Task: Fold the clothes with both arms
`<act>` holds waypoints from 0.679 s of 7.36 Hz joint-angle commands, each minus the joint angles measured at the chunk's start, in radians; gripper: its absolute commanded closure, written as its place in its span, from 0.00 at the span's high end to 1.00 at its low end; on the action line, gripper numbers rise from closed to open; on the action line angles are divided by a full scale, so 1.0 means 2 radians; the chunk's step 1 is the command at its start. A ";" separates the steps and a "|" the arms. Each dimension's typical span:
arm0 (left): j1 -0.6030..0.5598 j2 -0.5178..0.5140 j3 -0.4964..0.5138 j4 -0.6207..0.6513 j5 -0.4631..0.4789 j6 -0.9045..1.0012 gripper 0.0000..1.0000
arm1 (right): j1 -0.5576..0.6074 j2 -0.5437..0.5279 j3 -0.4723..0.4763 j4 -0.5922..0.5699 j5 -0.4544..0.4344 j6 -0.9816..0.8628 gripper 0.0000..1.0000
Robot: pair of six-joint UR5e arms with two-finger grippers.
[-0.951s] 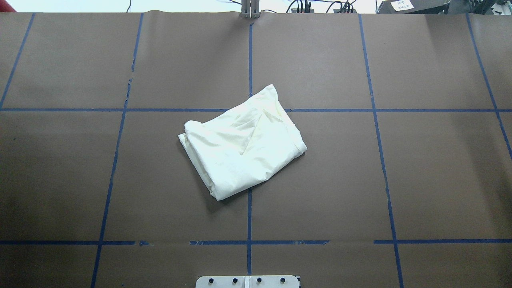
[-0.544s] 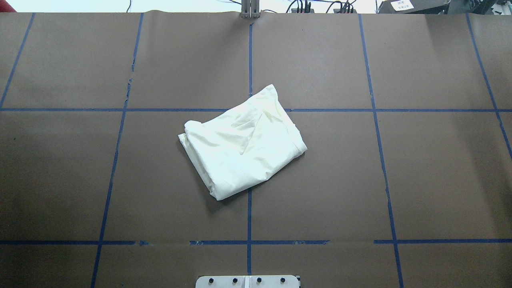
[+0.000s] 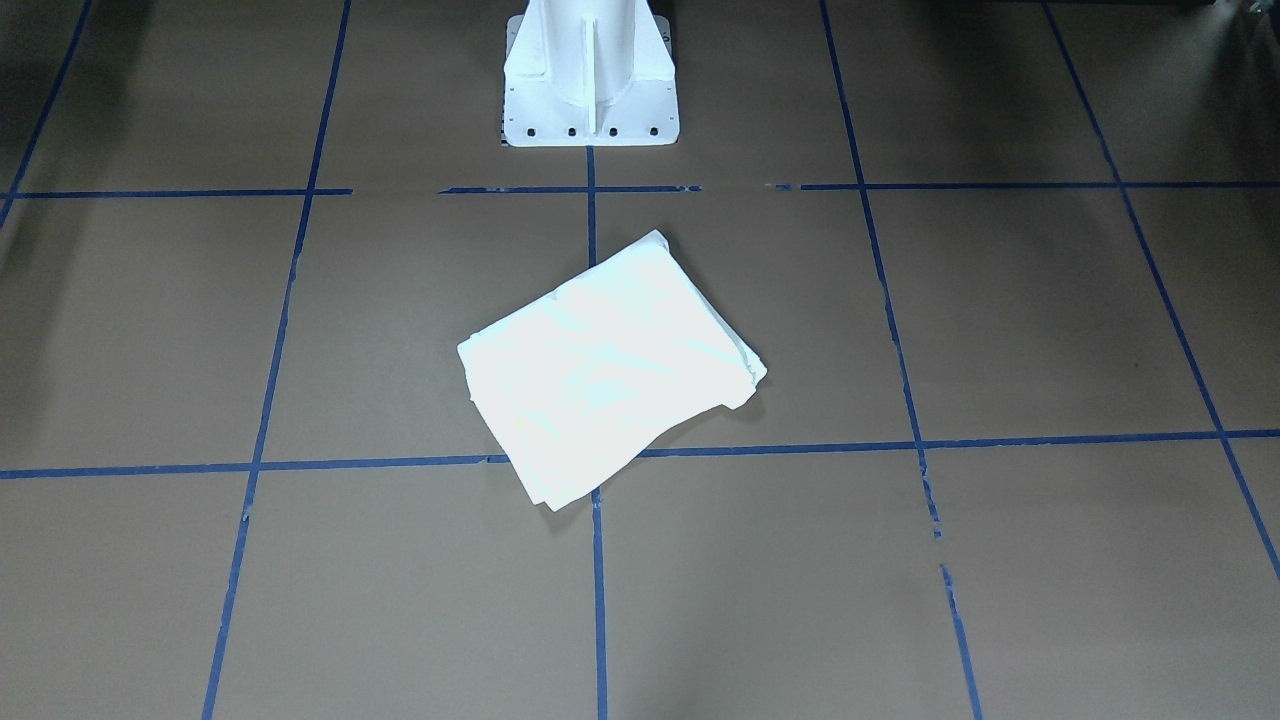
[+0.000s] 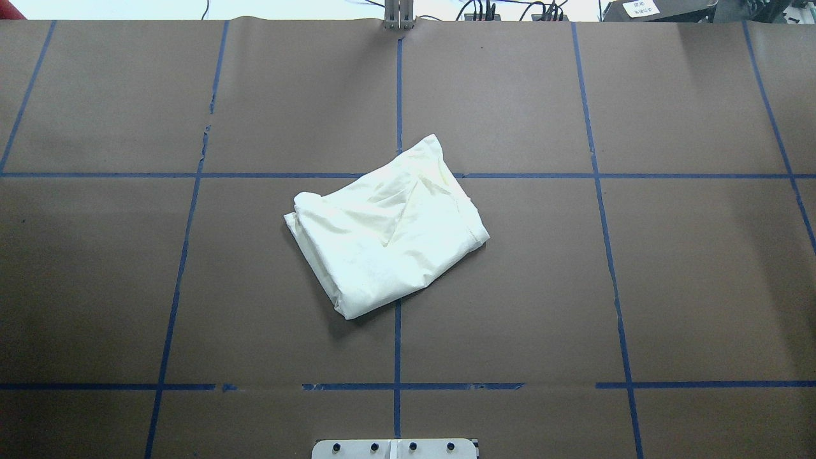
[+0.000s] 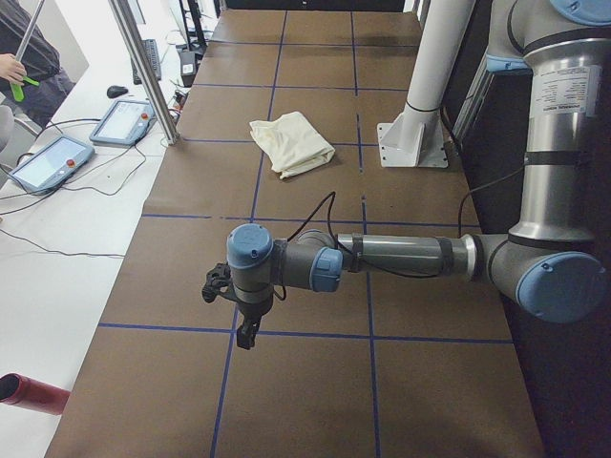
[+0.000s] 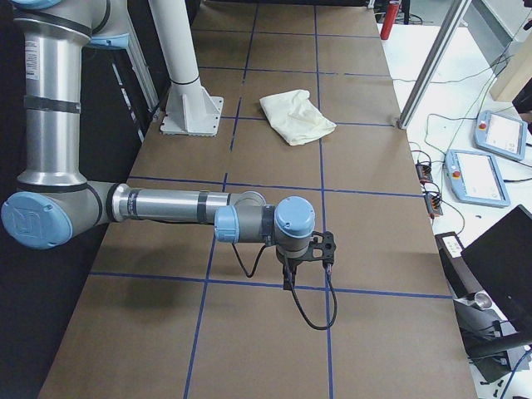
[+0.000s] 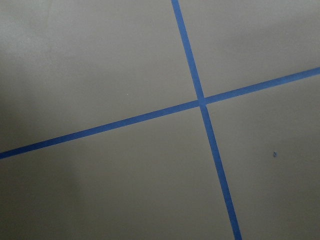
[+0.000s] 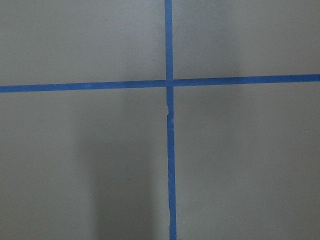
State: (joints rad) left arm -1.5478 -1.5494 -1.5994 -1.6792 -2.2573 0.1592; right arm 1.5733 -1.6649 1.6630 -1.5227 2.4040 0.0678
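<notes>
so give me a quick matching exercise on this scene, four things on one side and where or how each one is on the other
Things:
1. cream T-shirt
2. white pedestal
3. left arm
4. teach pendant

Places or states:
a. on the white bench beside the table
b. folded, lying over a crossing of the blue tape lines
c. bolted down at the table's edge on the robot's side
d. forearm held level above the table, far from the shirt

Pairs: 1-b, 2-c, 3-d, 4-a
</notes>
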 commanded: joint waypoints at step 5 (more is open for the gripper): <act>0.001 0.000 0.003 -0.002 -0.018 -0.096 1.00 | -0.001 0.003 0.000 0.000 0.001 0.000 1.00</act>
State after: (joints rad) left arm -1.5470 -1.5491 -1.5946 -1.6809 -2.2830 -0.0051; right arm 1.5723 -1.6610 1.6628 -1.5217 2.4051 0.0675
